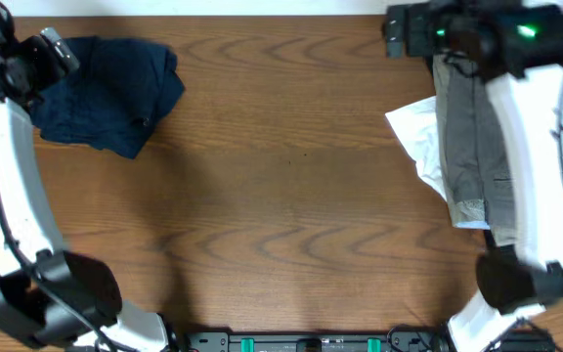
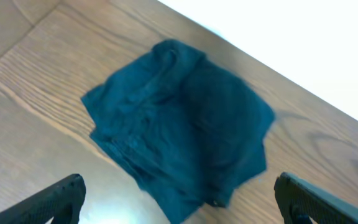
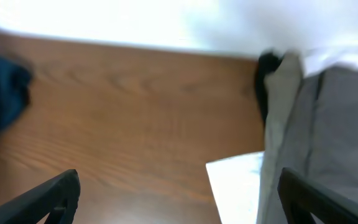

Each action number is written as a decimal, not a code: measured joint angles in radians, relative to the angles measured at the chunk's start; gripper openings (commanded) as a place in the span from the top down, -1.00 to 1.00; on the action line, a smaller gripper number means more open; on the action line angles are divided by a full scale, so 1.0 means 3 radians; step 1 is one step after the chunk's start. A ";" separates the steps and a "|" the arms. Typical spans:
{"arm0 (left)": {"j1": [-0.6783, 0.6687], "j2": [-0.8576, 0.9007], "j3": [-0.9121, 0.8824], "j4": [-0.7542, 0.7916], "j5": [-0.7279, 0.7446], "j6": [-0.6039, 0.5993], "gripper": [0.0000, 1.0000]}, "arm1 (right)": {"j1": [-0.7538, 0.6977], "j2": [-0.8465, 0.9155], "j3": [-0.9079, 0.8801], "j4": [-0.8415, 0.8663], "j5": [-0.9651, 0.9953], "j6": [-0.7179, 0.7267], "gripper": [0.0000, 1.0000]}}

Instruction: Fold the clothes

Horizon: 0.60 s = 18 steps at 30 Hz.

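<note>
Nothing is judged folded yet: the navy garment point(image 1: 106, 93) is crumpled, the grey garment point(image 1: 472, 147) and white cloth point(image 1: 418, 137) are heaped, and the left gripper point(image 2: 179, 202) and right gripper point(image 3: 182, 199) are spread wide, empty.

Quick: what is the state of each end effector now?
Left end effector: open, holding nothing.
Right end effector: open, holding nothing.

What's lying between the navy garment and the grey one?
Mostly bare table, then a white garment beside the grey garment, seen in the overhead view.
</note>
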State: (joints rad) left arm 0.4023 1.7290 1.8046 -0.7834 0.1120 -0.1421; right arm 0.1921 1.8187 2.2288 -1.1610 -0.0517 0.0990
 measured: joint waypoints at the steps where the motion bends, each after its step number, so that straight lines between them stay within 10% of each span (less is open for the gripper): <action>1: 0.0000 -0.0043 0.0000 -0.0005 0.0031 -0.0008 -0.96 | 0.0000 -0.0090 0.0009 0.0001 0.0001 0.0000 -0.99; 18: 0.0000 -0.0085 0.0000 -0.0009 0.0125 -0.0041 -0.96 | 0.0000 -0.0298 0.0038 -0.0039 0.0003 0.0000 -0.98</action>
State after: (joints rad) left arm 0.4023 1.7035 1.8046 -0.7860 0.1493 -0.1543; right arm 0.1921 1.7294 2.2402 -1.1728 -0.0509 0.0990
